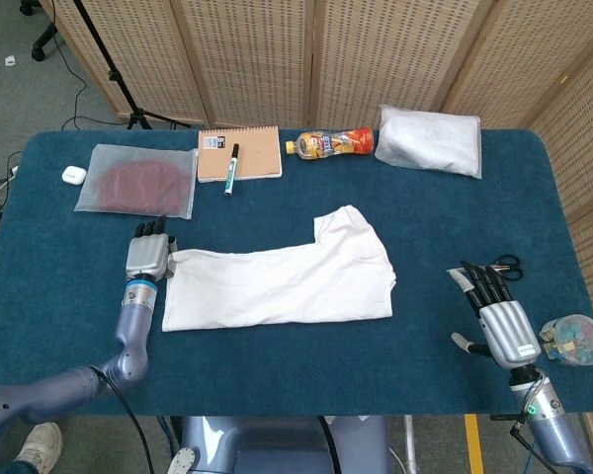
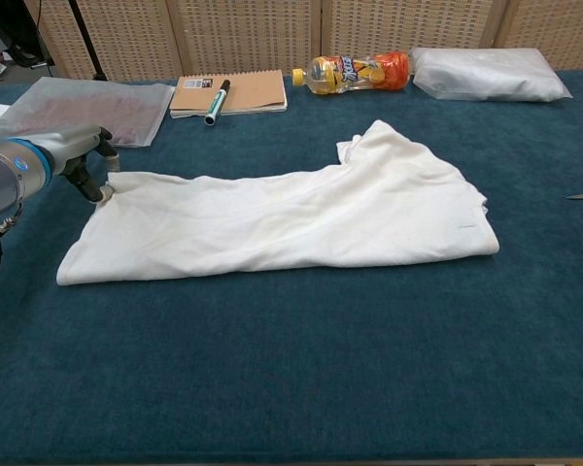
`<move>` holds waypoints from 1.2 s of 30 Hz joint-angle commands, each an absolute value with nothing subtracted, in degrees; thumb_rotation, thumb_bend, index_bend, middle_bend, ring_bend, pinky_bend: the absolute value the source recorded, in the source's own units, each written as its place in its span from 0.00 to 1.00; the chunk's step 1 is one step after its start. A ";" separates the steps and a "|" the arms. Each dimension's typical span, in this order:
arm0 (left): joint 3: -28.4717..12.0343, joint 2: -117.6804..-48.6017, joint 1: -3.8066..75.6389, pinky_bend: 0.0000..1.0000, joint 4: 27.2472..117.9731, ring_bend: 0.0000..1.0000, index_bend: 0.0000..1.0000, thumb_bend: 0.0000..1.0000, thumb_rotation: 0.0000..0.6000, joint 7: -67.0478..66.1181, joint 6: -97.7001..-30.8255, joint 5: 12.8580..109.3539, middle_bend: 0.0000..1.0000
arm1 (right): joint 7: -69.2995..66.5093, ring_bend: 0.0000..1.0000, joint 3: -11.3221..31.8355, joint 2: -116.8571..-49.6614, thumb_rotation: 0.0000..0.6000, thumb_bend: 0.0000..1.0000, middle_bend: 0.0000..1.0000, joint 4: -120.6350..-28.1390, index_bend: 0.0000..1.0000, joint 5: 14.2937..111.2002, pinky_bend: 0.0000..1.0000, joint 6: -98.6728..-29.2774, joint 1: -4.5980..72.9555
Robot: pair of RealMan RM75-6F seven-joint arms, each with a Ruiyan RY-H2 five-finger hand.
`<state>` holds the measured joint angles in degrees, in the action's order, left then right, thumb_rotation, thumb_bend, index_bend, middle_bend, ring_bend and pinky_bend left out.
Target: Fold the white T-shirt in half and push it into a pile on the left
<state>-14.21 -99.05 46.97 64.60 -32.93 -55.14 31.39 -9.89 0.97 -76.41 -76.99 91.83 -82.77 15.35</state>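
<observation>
The table [image 1: 277,365], covered in dark blue felt-like cloth, fills most of the head view, with woven folding screens standing behind it along the top of the frame and grey floor at the upper left.

The white T-shirt [image 1: 282,276] lies flat across the centre of the frame as a long band, apparently already doubled over once, with a sleeve or collar part rising at its upper right. Lying smooth like this, it looks ready for another fold or for being pushed leftward.

The left hand [image 1: 146,254] sits at the centre left of the frame, against the shirt's upper-left corner. In the chest view its fingers [image 2: 93,181] point down at that corner, probably to catch the edge, but whether they pinch the fabric cannot be told.

The right hand [image 1: 496,314] rests at the lower right, well apart from the shirt, fingers straight and apart and holding nothing, seemingly waiting.

Along the top of the table sit a translucent bag with something dark red [image 1: 138,180], a white plastic-wrapped bundle [image 1: 430,140], a brown notebook [image 1: 247,153] with a marker [image 1: 231,168] on it, and an orange drink bottle [image 1: 331,143], all clear of the working area.
</observation>
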 commanded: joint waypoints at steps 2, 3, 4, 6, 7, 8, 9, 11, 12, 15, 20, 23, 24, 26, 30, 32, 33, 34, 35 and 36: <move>-14.40 -99.65 46.81 0.00 63.92 0.00 0.65 0.54 1.00 -32.52 -55.38 32.46 0.00 | -10.01 0.00 1.09 -76.37 1.00 0.00 0.00 -76.93 0.00 91.93 0.00 -82.78 15.31; -14.51 -99.80 46.71 0.00 63.74 0.00 0.67 0.58 1.00 -32.17 -55.42 32.89 0.00 | -10.04 0.00 1.12 -76.36 1.00 0.00 0.00 -76.91 0.00 91.98 0.00 -82.76 15.31; -14.61 -99.90 46.61 0.00 63.66 0.00 0.68 0.59 1.00 -31.87 -55.49 33.21 0.00 | -10.06 0.00 1.12 -76.36 1.00 0.00 0.00 -76.88 0.00 92.01 0.00 -82.74 15.29; -14.77 -99.83 46.35 0.00 63.76 0.00 0.71 0.63 1.00 -31.50 -55.61 33.69 0.00 | -10.13 0.00 1.16 -76.37 1.00 0.00 0.00 -76.86 0.00 92.06 0.00 -82.71 15.26; -14.82 -99.72 46.23 0.00 63.90 0.00 0.72 0.64 1.00 -31.46 -55.67 33.84 0.00 | -10.15 0.00 1.17 -76.36 1.00 0.00 0.00 -76.86 0.00 92.07 0.00 -82.68 15.25; -14.84 -99.53 46.12 0.00 64.10 0.00 0.73 0.65 1.00 -31.50 -55.81 34.01 0.00 | -10.20 0.00 1.20 -76.37 1.00 0.00 0.00 -76.86 0.00 92.07 0.00 -82.66 15.25; -14.88 -99.17 45.95 0.00 64.41 0.00 0.74 0.66 1.00 -31.60 -56.10 34.28 0.00 | -10.22 0.00 1.22 -76.39 1.00 0.00 0.00 -76.84 0.00 92.11 0.00 -82.63 15.24; -14.90 -98.16 45.53 0.00 65.38 0.00 0.75 0.66 1.00 -31.68 -56.51 34.75 0.00 | -10.21 0.00 1.21 -76.43 1.00 0.00 0.00 -76.80 0.00 92.20 0.00 -82.56 15.24; -14.90 -97.63 45.32 0.00 65.89 0.00 0.76 0.66 1.00 -31.71 -56.63 34.91 0.00 | -10.23 0.00 1.20 -76.44 1.00 0.00 0.00 -76.82 0.00 92.23 0.00 -82.52 15.24; -14.80 -95.52 44.47 0.00 67.58 0.00 0.76 0.66 1.00 -31.81 -57.00 35.31 0.00 | -10.14 0.00 1.21 -76.49 1.00 0.00 0.00 -76.81 0.00 92.33 0.00 -82.45 15.23; -14.11 -90.43 42.69 0.00 70.82 0.00 0.77 0.66 1.00 -31.61 -56.11 35.65 0.00 | -9.85 0.00 1.15 -76.59 1.00 0.00 0.00 -76.85 0.00 92.33 0.00 -82.09 15.21; -12.97 -86.32 41.00 0.00 72.11 0.00 0.77 0.66 1.00 -31.10 -55.73 36.63 0.00 | -9.58 0.00 1.10 -76.66 1.00 0.00 0.00 -76.95 0.00 92.45 0.00 -82.01 15.18; -12.65 -85.13 40.50 0.00 72.13 0.00 0.77 0.66 1.00 -30.73 -55.44 36.99 0.00 | -9.52 0.00 1.08 -76.69 1.00 0.00 0.00 -76.98 0.00 92.49 0.00 -81.95 15.19; -12.07 -82.76 39.40 0.00 71.13 0.00 0.77 0.66 1.00 -29.32 -54.35 37.82 0.00 | -9.31 0.00 1.01 -76.77 1.00 0.00 0.00 -77.01 0.00 92.64 0.00 -81.89 15.21; -11.59 -79.80 37.73 0.00 67.20 0.00 0.77 0.66 1.00 -25.64 -50.44 38.08 0.00 | -8.88 0.00 0.91 -76.93 1.00 0.00 0.00 -77.14 0.00 92.80 0.00 -81.75 15.20; -11.21 -78.96 37.05 0.00 64.71 0.00 0.77 0.66 1.00 -23.73 -48.20 38.56 0.00 | -8.66 0.00 0.87 -77.02 1.00 0.00 0.00 -77.17 0.00 92.83 0.00 -81.63 15.21; -11.09 -78.69 36.73 0.00 63.15 0.00 0.77 0.66 1.00 -22.72 -47.07 38.71 0.00 | -8.53 0.00 0.88 -77.07 1.00 0.00 0.00 -77.17 0.00 92.84 0.00 -81.56 15.24; -11.05 -78.45 36.13 0.00 60.43 0.00 0.77 0.66 1.00 -20.96 -45.19 38.52 0.00 | -8.27 0.00 0.86 -77.16 1.00 0.00 0.00 -77.12 0.00 92.88 0.00 -81.46 15.28; -11.31 -78.39 35.75 0.00 58.19 0.00 0.77 0.66 1.00 -18.43 -42.94 38.99 0.00 | -8.05 0.00 0.87 -77.26 1.00 0.00 0.00 -77.11 0.00 92.88 0.00 -81.39 15.30; -11.58 -78.41 35.47 0.00 56.72 0.00 0.77 0.66 1.00 -16.51 -41.57 39.47 0.00 | -7.96 0.00 0.86 -77.32 1.00 0.00 0.00 -77.10 0.00 92.89 0.00 -81.32 15.32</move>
